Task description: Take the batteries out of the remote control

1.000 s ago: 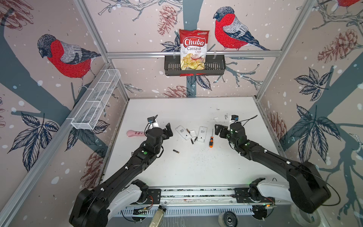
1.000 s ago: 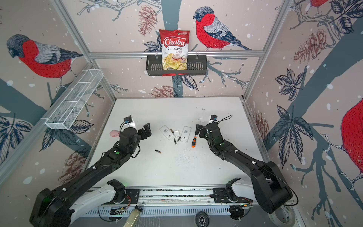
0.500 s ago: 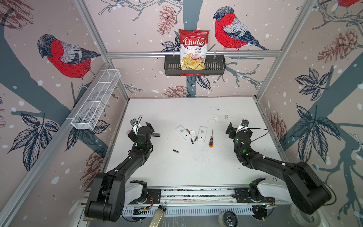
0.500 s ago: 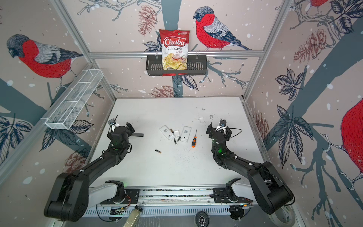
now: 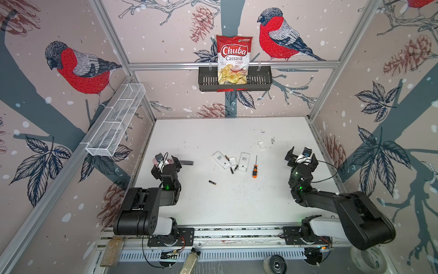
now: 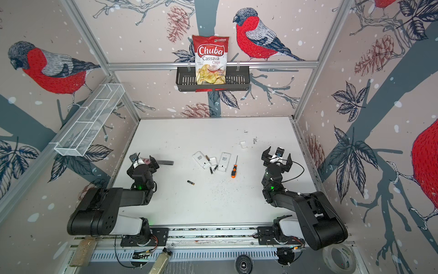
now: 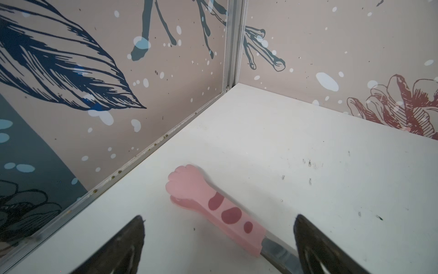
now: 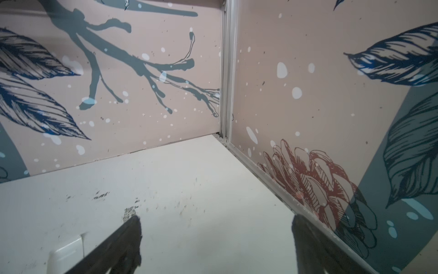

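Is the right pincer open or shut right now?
Open: the right pincer shows both fingers spread wide apart with only bare table between them.

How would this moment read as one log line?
left gripper: open, empty, by pink-handled knife | right gripper: open, empty | batteries: four loose on table near two remotes | screwdriver: on table

Bullfinches (image 5: pixel 80 71), pine cones (image 5: pixel 201 26) and dark leaves (image 5: pixel 379 99) cover the beige wallpaper (image 5: pixel 166 95) between a booth's aluminium rails (image 5: pixel 166 65), its scuffed white counter (image 5: pixel 225 132) evenly lit below a black wall basket (image 5: pixel 260 80) holding a Chuba cassava chips bag (image 5: pixel 233 59) and a white wire-mesh shelf (image 5: pixel 113 125) on the left wall.
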`<state>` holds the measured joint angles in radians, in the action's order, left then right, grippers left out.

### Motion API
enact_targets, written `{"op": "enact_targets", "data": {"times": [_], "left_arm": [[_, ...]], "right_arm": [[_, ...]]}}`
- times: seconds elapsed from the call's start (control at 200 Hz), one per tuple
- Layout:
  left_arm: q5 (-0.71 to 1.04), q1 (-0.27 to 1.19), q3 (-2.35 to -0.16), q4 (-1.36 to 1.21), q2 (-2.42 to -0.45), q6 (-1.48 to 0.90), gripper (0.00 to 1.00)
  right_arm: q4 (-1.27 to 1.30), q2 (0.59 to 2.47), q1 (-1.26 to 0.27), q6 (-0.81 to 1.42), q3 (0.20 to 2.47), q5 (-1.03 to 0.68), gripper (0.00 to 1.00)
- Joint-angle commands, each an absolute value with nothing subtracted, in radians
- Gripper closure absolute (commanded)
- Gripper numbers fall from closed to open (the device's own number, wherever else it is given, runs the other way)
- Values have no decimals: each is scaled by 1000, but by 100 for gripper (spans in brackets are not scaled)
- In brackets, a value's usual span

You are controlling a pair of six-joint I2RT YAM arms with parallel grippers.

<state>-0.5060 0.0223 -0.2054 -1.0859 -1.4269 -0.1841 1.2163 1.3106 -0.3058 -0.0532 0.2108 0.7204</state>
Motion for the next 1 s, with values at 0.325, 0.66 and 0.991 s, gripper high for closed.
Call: {"op": "enact_targets", "data": {"times": [0.325, 0.66, 0.991], "left_arm": [[-452, 24, -120, -1384, -1436, -139, 3], [-369, 109, -93, -1598, -1568, 17, 3], [-418, 133, -85, -1649, -1598, 37, 2]], "right_arm": [[1385, 1313, -225, -74, 161, 620, 1], [1346, 1285, -189, 23, 82, 570, 1], [1579, 1522, -112, 57, 63, 422, 1]]}}
